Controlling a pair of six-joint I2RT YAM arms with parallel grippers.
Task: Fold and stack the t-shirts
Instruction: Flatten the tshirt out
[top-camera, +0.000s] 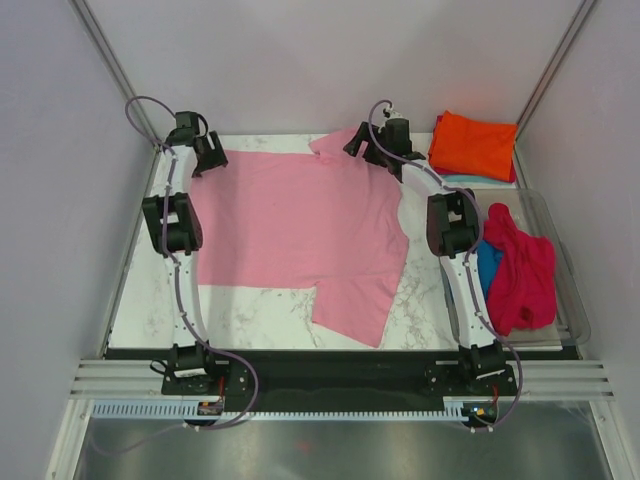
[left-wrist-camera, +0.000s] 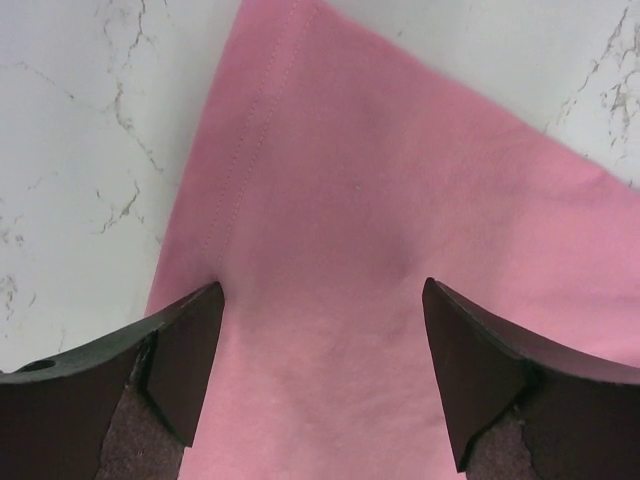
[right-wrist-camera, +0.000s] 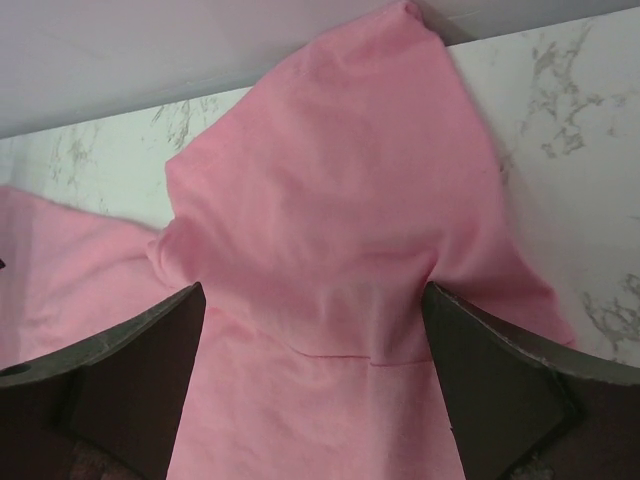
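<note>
A light pink t-shirt lies spread flat on the marble table, one sleeve at the far right and one at the near right. My left gripper is open over the shirt's far-left corner; in the left wrist view the pink cloth fills the gap between its fingers. My right gripper is open over the far sleeve; in the right wrist view the bunched sleeve lies between its fingers. A folded orange t-shirt lies at the far right on a pale blue one.
A clear bin at the right holds a crumpled crimson-pink t-shirt and a bright blue one. White walls close the back and sides. A black rail runs along the near edge.
</note>
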